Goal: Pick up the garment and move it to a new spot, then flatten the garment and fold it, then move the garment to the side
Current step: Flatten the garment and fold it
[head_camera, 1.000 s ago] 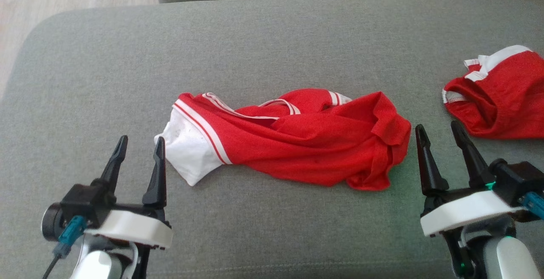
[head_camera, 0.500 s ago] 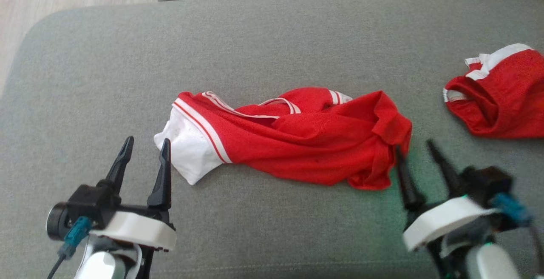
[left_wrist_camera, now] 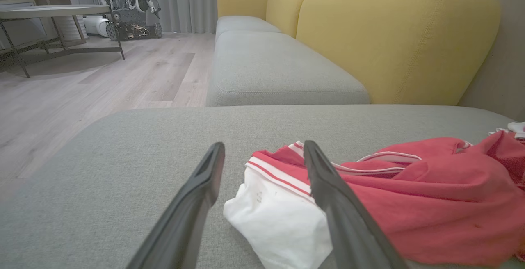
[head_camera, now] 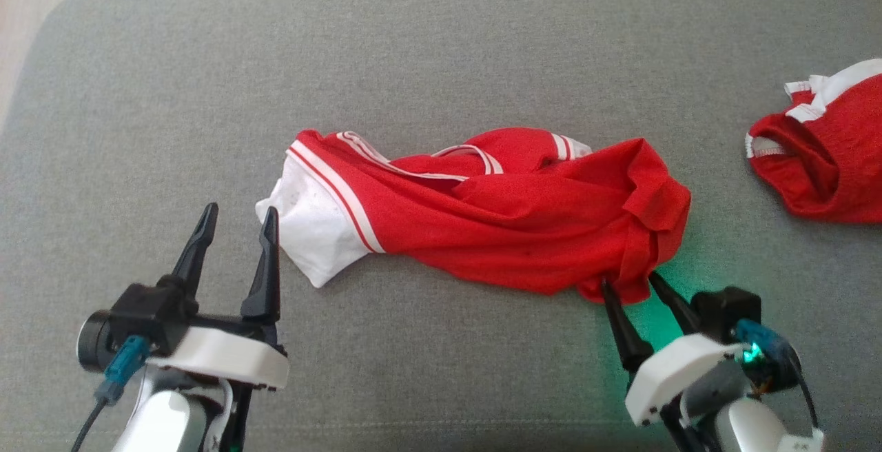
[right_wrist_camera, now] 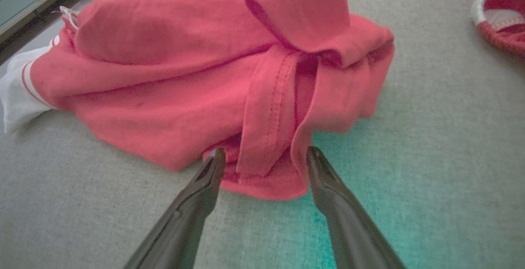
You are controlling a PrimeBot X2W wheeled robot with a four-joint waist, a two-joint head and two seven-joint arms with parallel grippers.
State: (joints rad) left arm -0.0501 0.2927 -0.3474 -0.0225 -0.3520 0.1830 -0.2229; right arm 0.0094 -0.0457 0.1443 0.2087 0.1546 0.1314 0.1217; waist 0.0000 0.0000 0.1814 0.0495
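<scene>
Grey sofa cushion (head_camera: 441, 38) carries the crumpled red jersey (head_camera: 510, 231) at its middle, with its white sleeve (head_camera: 310, 231) toward the robot's left. Second red garment (head_camera: 827, 162) lies well apart at the right edge. Left gripper (head_camera: 240, 209) hovers just beside the white sleeve, fingers spread wide and empty. Right gripper (head_camera: 630, 280) has its spread fingers straddling the jersey's near hem fold (right_wrist_camera: 270, 109), not closed on it.
</scene>
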